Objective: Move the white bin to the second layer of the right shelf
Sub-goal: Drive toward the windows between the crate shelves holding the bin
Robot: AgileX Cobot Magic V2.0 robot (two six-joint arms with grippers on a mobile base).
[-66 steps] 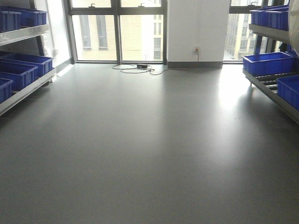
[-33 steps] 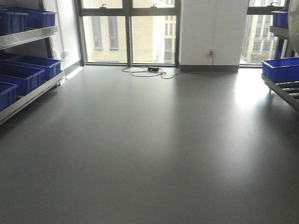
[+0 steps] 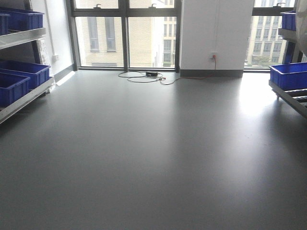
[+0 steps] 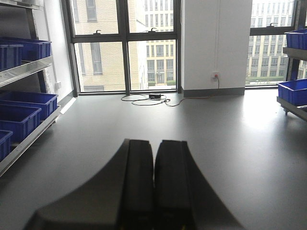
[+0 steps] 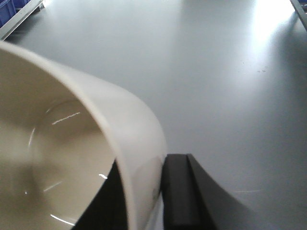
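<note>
The right gripper (image 5: 142, 192) pinches the white bin (image 5: 72, 143) by its wall, one finger inside and one outside, above the grey floor (image 3: 153, 143). The left gripper (image 4: 154, 177) hangs empty, its fingers pressed together.

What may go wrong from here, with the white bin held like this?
1. The right gripper holds the white bin by one wall only, between its fingers; it might slip or tilt.
2. A blue crate sits on the right shelf, so the bin may bump it.

White bin (image 5: 67, 143): glossy cream plastic. Floor (image 3: 153, 153): smooth, soft sheen. Blue crates (image 3: 13, 88): plastic. Left hand (image 4: 154, 143): matt black.
</note>
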